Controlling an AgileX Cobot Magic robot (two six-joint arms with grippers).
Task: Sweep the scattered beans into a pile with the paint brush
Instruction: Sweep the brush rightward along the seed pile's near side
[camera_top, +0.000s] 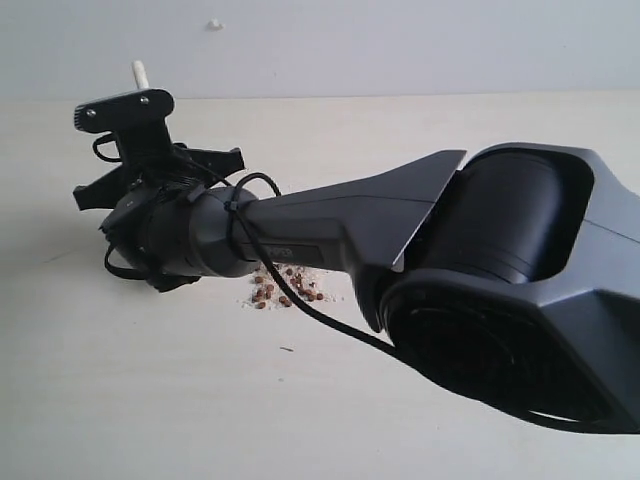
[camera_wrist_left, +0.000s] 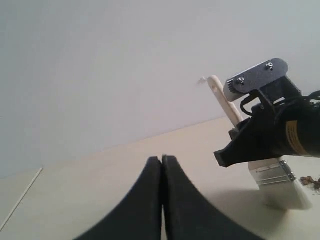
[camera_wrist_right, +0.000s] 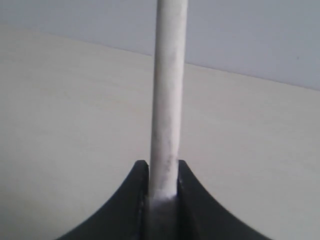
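Note:
The paint brush stands nearly upright in my right gripper (camera_wrist_right: 163, 165), whose jaws are shut on its pale handle (camera_wrist_right: 170, 90). From the left wrist view the handle (camera_wrist_left: 220, 97) rises above the right gripper (camera_wrist_left: 250, 145), and the silver band and cream bristles (camera_wrist_left: 282, 190) reach down to the table. The beans (camera_top: 285, 285) lie in a loose reddish-brown cluster with pale crumbs, partly hidden under the right arm; a few beans (camera_wrist_left: 310, 181) show beside the bristles. Only the handle tip (camera_top: 139, 72) shows above the right gripper (camera_top: 160, 175) in the exterior view. My left gripper (camera_wrist_left: 163, 159) is shut and holds nothing.
The right arm's bulky dark body (camera_top: 500, 280) fills the right half of the exterior view and crosses over the beans. A lone dark speck (camera_top: 287, 349) lies on the pale table (camera_top: 150, 400) in front of the cluster. A grey wall (camera_top: 400, 45) stands behind.

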